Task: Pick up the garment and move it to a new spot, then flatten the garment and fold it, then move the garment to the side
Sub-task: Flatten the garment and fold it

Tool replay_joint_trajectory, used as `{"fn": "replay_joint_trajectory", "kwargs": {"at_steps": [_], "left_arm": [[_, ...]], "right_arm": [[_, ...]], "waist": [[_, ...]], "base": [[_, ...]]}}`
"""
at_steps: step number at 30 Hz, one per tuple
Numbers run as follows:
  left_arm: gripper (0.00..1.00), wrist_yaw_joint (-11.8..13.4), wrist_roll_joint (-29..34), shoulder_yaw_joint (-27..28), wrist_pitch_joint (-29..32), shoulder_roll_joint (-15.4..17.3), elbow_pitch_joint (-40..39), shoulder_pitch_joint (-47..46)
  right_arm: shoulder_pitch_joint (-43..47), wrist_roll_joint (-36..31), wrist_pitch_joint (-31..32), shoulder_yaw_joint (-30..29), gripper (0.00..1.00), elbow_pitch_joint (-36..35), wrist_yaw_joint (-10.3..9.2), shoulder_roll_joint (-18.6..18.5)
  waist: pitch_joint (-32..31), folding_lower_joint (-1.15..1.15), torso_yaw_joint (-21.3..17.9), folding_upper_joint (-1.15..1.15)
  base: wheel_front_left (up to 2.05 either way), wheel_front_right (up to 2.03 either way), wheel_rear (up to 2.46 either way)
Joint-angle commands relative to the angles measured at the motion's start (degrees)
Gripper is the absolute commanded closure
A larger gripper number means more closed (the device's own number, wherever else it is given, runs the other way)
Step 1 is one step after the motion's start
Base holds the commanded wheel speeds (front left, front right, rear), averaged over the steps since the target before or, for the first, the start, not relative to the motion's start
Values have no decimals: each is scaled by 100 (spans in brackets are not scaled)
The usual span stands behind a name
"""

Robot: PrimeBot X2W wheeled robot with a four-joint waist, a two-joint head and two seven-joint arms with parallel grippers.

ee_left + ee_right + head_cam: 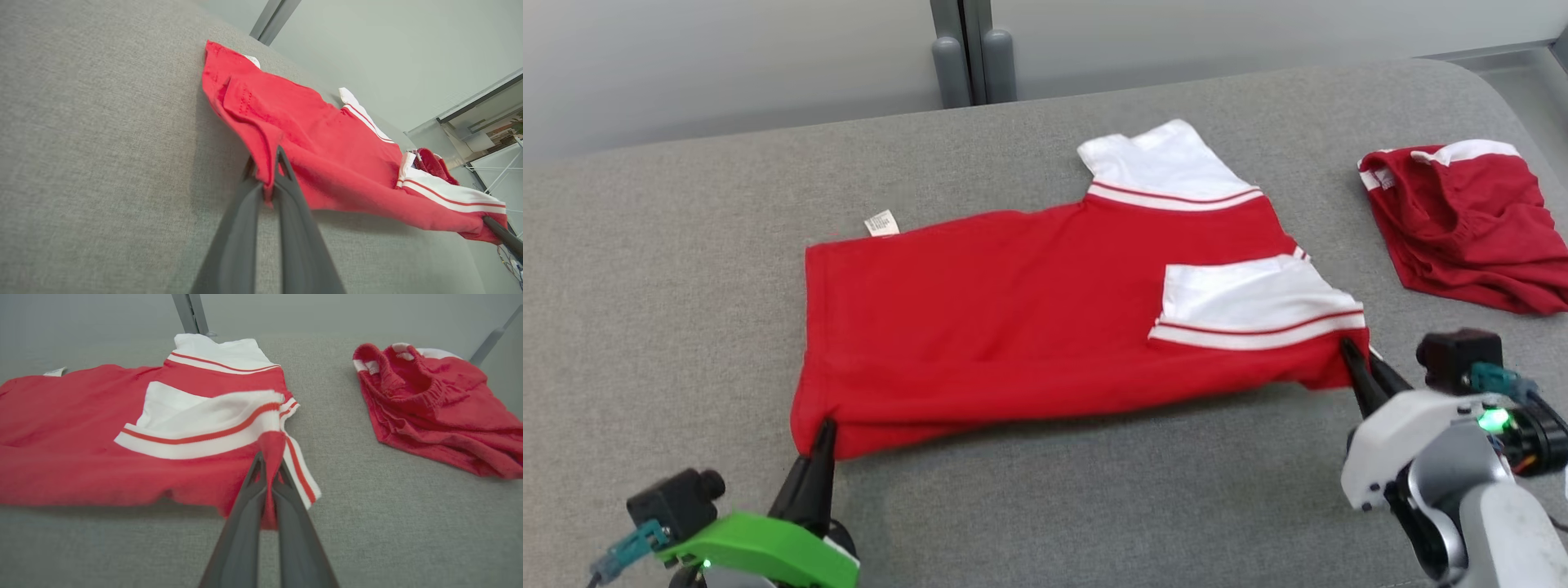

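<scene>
Right now the red-and-white garment (pixel 1029 318) lies spread across centre frame on the grey padded surface (pixel 670 269), with its bottom edge lifted slightly. The left gripper (pixel 823 431), lower left, is clenched on the garment's lower-left corner. The right gripper (pixel 1349 353), right of centre, pinches the red hem under the white sleeve. A white label (pixel 880 222) pokes out at the garment's upper-left edge. A second red garment (pixel 1470 220) sits crumpled, apart, at upper right.
</scene>
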Motion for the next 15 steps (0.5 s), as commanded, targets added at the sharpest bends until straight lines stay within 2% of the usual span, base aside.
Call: {"fn": "replay_joint_trajectory", "kwargs": {"at_steps": [1,5,13,14,15], "left_arm": [[100,58,-52,3,27,53,-71,198],[100,118,-51,-27,35,71,-59,515],[100,44,37,-194,7,15,522,544],[95,44,74,-223,13,26,585,553],[61,51,102,-247,18,47,634,568]], "right_arm": [[268,66,97,-70,100,-212,-7,-5],[857,166,292,-240,100,-517,-8,33],[1016,424,92,-229,100,97,-8,55],[993,462,40,-220,92,194,-8,55],[982,464,-4,-213,78,260,-7,55]], "waist": [[-30,0,30,0],[-55,0,51,0],[-112,0,29,0],[-119,0,27,0],[-126,0,27,0]], "base": [[0,0,0],[0,0,0],[0,0,0],[0,0,0],[0,0,0]]}}
